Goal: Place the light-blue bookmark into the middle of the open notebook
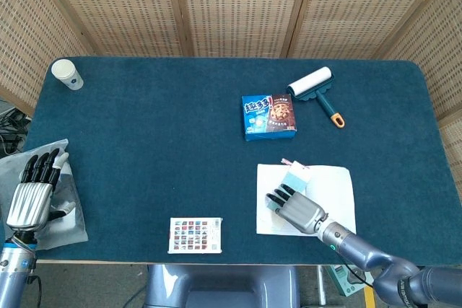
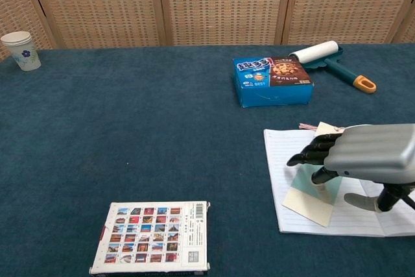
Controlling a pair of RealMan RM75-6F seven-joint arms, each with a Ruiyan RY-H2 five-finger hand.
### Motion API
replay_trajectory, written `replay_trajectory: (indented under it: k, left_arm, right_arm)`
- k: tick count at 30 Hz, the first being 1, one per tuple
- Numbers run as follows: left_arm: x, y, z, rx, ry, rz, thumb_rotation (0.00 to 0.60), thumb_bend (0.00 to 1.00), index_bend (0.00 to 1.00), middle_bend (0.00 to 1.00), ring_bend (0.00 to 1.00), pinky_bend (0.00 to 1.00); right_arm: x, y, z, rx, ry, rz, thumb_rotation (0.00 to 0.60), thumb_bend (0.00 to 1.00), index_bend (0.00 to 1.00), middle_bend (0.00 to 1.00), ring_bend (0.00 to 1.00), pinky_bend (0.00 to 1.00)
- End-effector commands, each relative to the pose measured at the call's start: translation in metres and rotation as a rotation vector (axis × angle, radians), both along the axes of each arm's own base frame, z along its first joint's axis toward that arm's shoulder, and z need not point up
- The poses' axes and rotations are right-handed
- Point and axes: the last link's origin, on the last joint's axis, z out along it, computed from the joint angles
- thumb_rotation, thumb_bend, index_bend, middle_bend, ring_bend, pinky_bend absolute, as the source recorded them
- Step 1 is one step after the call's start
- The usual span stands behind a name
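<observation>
The open white lined notebook [image 2: 285, 150] lies at the near right of the blue table. On its left part the light-blue bookmark [image 2: 308, 199] lies tilted, cream at its near end, a pink tassel poking out past the far edge. My right hand [image 2: 373, 154] hovers over the page with its dark fingers [image 2: 319, 157] spread; one fingertip touches the bookmark and the thumb stands apart. In the head view the same hand [image 1: 297, 210] covers the near half of the bookmark [image 1: 292, 178] on the notebook [image 1: 332, 182]. My left hand [image 1: 32, 196] stays at the table's left edge, fingers extended, holding nothing.
A blue cookie box [image 2: 272, 80] and a lint roller [image 2: 327, 56] lie beyond the notebook. A flat box printed with small coloured pictures [image 2: 152, 246] sits near the front edge. A paper cup [image 2: 19, 50] stands far left. A clear plastic bag [image 1: 68, 207] lies under my left hand.
</observation>
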Motion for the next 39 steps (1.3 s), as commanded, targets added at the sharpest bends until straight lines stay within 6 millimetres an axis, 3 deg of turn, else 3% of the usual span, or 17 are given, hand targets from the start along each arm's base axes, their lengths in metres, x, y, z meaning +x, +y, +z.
replay_trajectory:
  k: [1,39]
  left_arm:
    - [0.000,0.000,0.000,-0.002,0.002,-0.001,0.600,0.04,0.00,0.00,0.00,0.00]
    - [0.003,-0.002,0.000,-0.002,-0.001,-0.015,0.600,0.04,0.00,0.00,0.00,0.00]
  right_arm:
    - [0.000,0.001,0.000,0.002,-0.004,-0.007,0.600,0.73,0.43,0.01,0.00,0.01]
    - [-0.011,0.011,0.007,0.016,0.057,0.004,0.600,0.72,0.47,0.02,0.00,0.01]
